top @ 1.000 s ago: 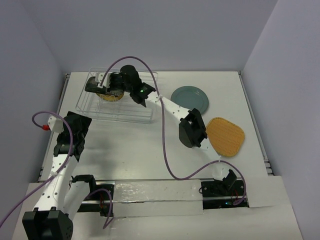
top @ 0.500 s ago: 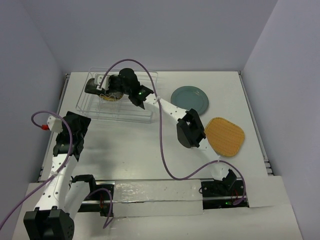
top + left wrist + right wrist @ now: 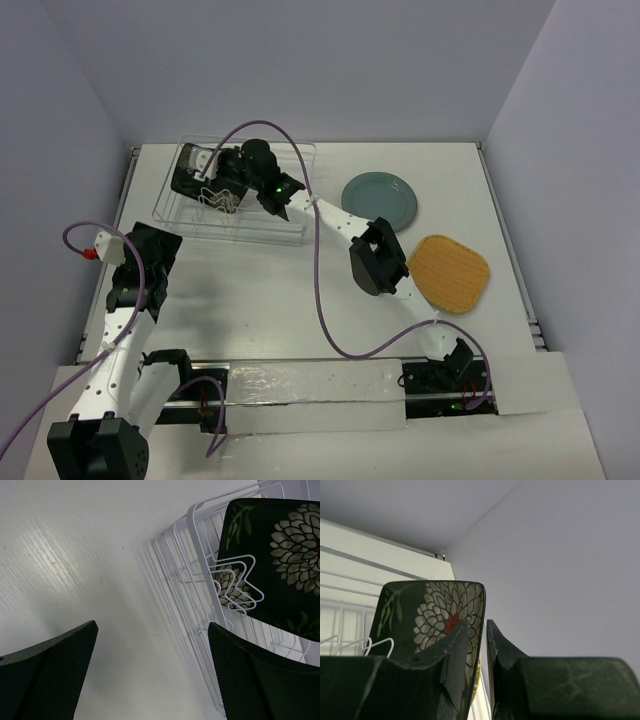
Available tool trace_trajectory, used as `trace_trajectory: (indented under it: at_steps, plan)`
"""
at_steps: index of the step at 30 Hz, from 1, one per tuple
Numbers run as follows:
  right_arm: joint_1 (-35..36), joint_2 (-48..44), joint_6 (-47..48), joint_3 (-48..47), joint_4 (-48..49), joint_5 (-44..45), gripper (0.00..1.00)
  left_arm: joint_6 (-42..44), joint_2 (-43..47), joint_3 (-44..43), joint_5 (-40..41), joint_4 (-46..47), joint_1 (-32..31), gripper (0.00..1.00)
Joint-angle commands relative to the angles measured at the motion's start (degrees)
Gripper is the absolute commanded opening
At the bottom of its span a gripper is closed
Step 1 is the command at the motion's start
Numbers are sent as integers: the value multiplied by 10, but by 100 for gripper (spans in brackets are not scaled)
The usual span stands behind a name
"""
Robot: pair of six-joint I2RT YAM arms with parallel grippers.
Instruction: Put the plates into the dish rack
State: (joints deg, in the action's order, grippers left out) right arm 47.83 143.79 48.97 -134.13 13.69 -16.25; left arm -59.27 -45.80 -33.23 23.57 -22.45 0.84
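The clear dish rack (image 3: 290, 236) stands at the far left of the table. My right gripper (image 3: 213, 178) reaches into it, shut on the rim of the square black flowered plate (image 3: 186, 170), which stands tilted at the rack's left end. In the right wrist view the plate (image 3: 435, 615) sits between my fingers, midpoint (image 3: 481, 630). A sliver of the yellow plate (image 3: 479, 677) shows behind it. The teal-grey plate (image 3: 380, 198) and the orange plate (image 3: 451, 272) lie flat on the table to the right. My left gripper (image 3: 155, 246) is open and empty near the rack's front left corner.
In the left wrist view my open gripper (image 3: 150, 680) hovers over bare table, with the rack's wire dividers (image 3: 175, 555) and the black plate (image 3: 280, 555) to its right. Side walls close in the table. The right arm's purple cable (image 3: 322, 290) loops over the table's middle.
My right gripper has moved left along the rack with the black plate, which now leans flatter at the left end and covers the yellow plate. The left arm has not moved.
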Motion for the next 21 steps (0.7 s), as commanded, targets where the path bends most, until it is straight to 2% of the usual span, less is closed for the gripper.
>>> trace_trajectory:
  at_steps: [1, 7, 11, 15, 21]
  plan:
    - [-3, -11, 2, -1, 51, 7, 30, 11, 5, 1, -5, 25, 4, 99]
    - [-4, -13, -16, 2, 65, 25, 38, 10, 3, 0, -3, 25, 4, 99]
    - [-18, -37, -108, -14, 62, 49, 43, 13, 1, -6, -5, 30, 4, 99]
    - [-21, -101, -162, 54, 66, 49, 54, 19, -1, -11, -5, 33, 5, 99]
    - [-53, -213, -247, 212, 19, -18, 71, 39, 5, -28, -15, 45, 7, 99]
